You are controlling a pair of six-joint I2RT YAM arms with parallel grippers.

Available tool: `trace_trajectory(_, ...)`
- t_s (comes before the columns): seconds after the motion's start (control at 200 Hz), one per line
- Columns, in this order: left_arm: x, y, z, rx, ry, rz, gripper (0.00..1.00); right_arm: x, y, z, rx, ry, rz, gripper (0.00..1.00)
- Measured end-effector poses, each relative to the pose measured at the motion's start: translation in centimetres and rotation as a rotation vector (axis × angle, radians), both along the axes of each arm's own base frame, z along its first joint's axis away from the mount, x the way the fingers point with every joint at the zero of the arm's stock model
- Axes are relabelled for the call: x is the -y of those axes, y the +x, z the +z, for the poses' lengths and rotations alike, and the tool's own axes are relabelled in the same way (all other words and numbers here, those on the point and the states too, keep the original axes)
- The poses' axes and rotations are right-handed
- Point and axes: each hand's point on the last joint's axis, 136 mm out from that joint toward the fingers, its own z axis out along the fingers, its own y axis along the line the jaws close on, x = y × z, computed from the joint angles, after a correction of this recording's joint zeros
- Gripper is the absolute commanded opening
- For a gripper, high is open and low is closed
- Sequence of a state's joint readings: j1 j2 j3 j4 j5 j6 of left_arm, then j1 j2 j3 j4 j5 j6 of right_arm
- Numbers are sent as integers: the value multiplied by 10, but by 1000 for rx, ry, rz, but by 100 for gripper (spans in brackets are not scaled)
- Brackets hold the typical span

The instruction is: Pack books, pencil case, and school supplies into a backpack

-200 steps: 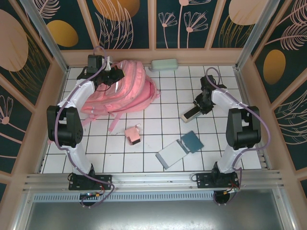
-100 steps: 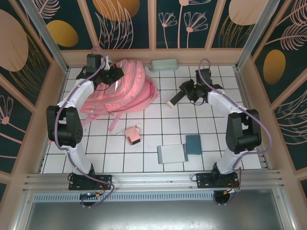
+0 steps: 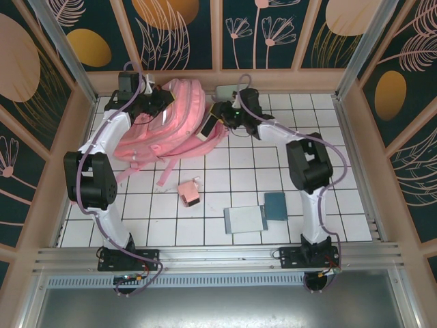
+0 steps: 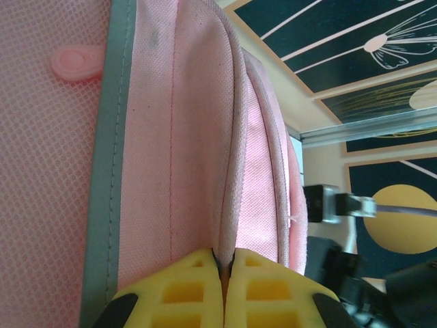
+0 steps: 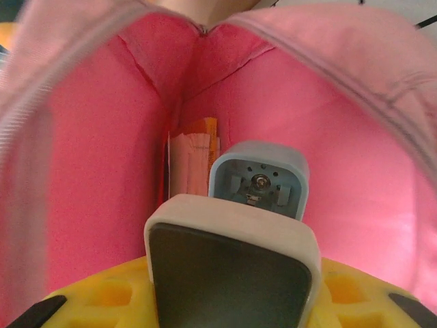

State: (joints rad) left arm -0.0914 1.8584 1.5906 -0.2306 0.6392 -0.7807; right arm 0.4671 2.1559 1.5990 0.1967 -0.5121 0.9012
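**Item 1, backpack (image 3: pixel 174 126).** Lies far left on the table (image 3: pixel 225 171), mouth facing centre. Posn same as a sec ago.

**Item 2, left tool (image 4: pixel 222 263).** Pressed together on a fold of the backpack's rim, pinching the fabric. It has stayed put and props the mouth open.

**Item 3, right tool (image 3: pixel 220 115).** A sec ago it was over the right half of the table. Now it is swung across to the backpack's mouth. It pinches the black-and-cream box (image 5: pixel 232 263), jaws part-spread round it.

**Item 4, black-and-cream box.** Gone from open table to the mouth, not yet inside, and the right wrist view has pink lining on every side. Not yet let go. A pale-blue end sits just behind it, and we cannot tell if that is a separate thing.

**Item 5, still out on the table.**
- pink box (image 3: pixel 189 193)
- grey-blue box (image 3: pixel 244 220), with the teal pad (image 3: pixel 276 205) just beside it; both sit squarer than a sec ago
- mint-green case (image 3: pixel 225 90), by the far wall

**Meaning.** We judge one supply approx. delivered, with release pending. Four loose items remain to pack.
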Motion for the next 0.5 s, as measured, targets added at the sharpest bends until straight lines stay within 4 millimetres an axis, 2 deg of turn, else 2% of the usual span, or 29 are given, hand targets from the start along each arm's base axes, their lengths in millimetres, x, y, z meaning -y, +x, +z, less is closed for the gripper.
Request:
trace_trajectory(0.2,3,1,8,-3,-44,-1,0,-43,18,-24,20,46,43,32)
trace_trajectory(0.425,7,0,15,2,-76,-21,0,-82,42,-43,49,120,66,35)
trace_trajectory(0.5,7,0,15,4,-78,-24,0,-95,48,-49,56,134,78,40)
